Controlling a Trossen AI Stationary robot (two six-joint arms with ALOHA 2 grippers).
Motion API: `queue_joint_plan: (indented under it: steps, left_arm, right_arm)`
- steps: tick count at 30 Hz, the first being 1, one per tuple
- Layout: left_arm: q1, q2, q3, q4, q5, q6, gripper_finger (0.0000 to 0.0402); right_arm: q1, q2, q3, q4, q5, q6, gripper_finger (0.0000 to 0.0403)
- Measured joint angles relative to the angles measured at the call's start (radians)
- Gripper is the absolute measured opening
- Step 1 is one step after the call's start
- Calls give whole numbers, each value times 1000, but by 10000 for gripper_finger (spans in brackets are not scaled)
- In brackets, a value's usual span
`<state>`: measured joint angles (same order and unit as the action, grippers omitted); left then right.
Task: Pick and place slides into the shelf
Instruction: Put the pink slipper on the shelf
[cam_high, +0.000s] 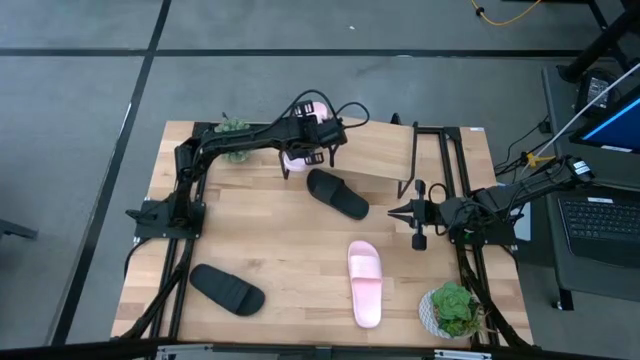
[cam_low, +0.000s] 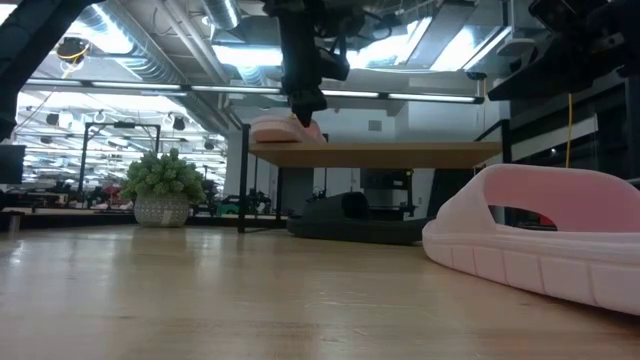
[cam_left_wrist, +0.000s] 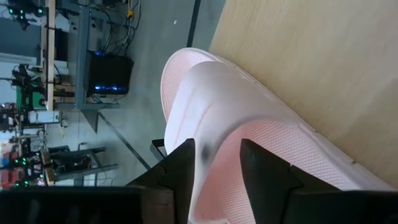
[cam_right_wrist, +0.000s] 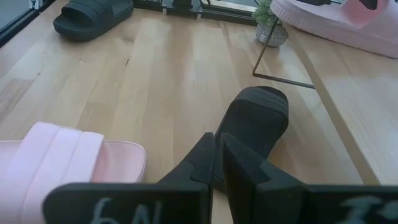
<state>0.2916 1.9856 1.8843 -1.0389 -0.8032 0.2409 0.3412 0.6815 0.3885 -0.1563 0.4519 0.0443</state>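
Observation:
A pale pink slide (cam_high: 297, 156) lies at the left end of the shelf (cam_high: 375, 150), its sole on the light plank (cam_low: 400, 155). My left gripper (cam_left_wrist: 217, 171) stands over it from above, with the strap between its fingers. A second pink slide (cam_high: 364, 282) lies sole-down on the table near the front edge. One black slide (cam_high: 337, 193) lies in front of the shelf, and another (cam_high: 227, 289) lies at the near left. My right gripper (cam_right_wrist: 217, 158) is shut and hovers near the table's right side, pointing toward the black slide (cam_right_wrist: 255, 118) in front of the shelf. My left gripper has the pink slide's wide strap (cam_left_wrist: 217, 146) between its two fingers, one finger (cam_left_wrist: 183, 171) outside the strap and the other (cam_left_wrist: 264, 171) over the footbed under it. It comes from above, pointing down. The slide lies level on the shelf's plank (cam_low: 285, 132).
A small potted plant (cam_high: 233, 128) stands at the far left beside the shelf, and another (cam_high: 452, 308) at the near right corner. The shelf's thin black legs (cam_right_wrist: 280, 71) stand on the table's far part. Bare tabletop lies between the near pink and black slides.

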Motion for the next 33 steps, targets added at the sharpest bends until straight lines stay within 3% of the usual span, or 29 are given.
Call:
queue_joint_plan:
  steps: [12,20,33]
  left_arm:
    - [-32,-7,0,-1,0,58,122]
    - [-51,-18,0,-19,-104,107,122]
    - [-98,-83,23,-36,-168,135,122]
  right_arm:
    - [0,0,0,-8,0,7,30]
    - [0,0,0,-7,0,8,30]
    - [0,2,0,-10,-1,8,30]
